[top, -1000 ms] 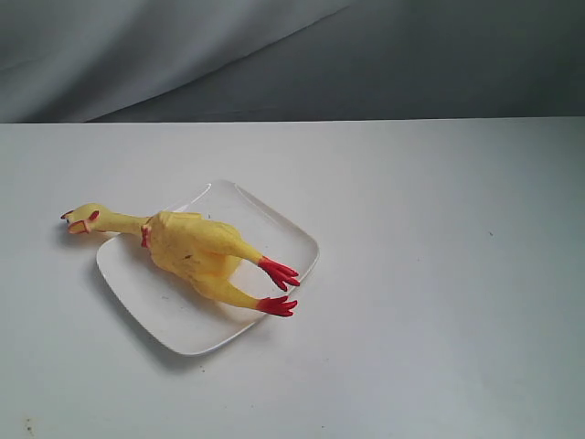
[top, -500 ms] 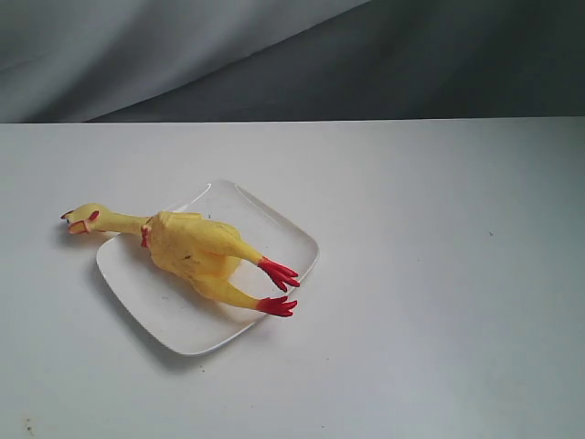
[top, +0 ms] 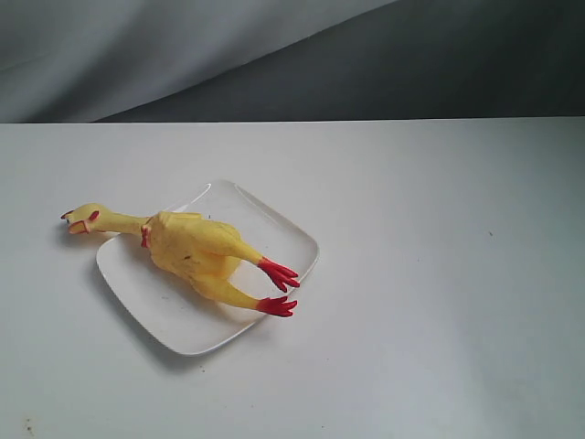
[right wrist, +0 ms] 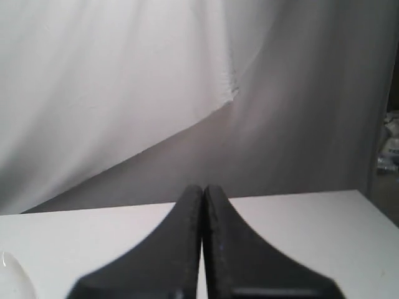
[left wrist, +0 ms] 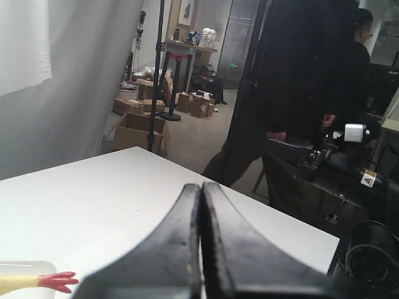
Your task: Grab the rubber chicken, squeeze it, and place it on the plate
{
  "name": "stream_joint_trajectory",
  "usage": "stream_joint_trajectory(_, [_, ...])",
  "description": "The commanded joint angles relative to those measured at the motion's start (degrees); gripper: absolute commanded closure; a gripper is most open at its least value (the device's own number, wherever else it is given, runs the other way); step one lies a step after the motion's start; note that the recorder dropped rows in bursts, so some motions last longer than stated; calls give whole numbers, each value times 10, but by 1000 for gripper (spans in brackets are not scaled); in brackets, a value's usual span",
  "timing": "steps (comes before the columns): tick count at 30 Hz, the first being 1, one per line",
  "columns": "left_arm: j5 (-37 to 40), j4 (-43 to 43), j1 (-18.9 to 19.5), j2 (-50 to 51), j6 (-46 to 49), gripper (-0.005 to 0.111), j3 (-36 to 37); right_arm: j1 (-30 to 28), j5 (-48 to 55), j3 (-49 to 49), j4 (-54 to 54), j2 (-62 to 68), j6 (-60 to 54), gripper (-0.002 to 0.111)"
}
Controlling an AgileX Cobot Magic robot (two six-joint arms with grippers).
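The yellow rubber chicken (top: 192, 249) lies across the white plate (top: 270, 222) left of the table's middle. Its head and orange beak hang over the plate's left rim and its red feet point right. No gripper shows in the exterior view. My left gripper (left wrist: 202, 185) is shut with nothing in it, above the white table; one red foot of the rubber chicken (left wrist: 57, 281) and the plate's corner (left wrist: 19, 268) show at that view's edge. My right gripper (right wrist: 204, 187) is shut and empty, with a sliver of the plate (right wrist: 11, 274) at the frame's edge.
A grey cloth backdrop (top: 292, 55) hangs behind the white table (top: 439, 302). In the left wrist view a person in black (left wrist: 293, 87), a light stand (left wrist: 156, 68), cardboard boxes (left wrist: 140, 131) and equipment stand beyond the table's edge.
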Motion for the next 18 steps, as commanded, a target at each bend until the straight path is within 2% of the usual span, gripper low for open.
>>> stream_joint_trajectory(1, [4,-2,-2,-2,-12,107,1,-6,8,11,-11,-4,42,108])
stream_joint_trajectory(18, [4,-2,-2,-2,-12,107,1,-6,179,11,-147,-4,78,108])
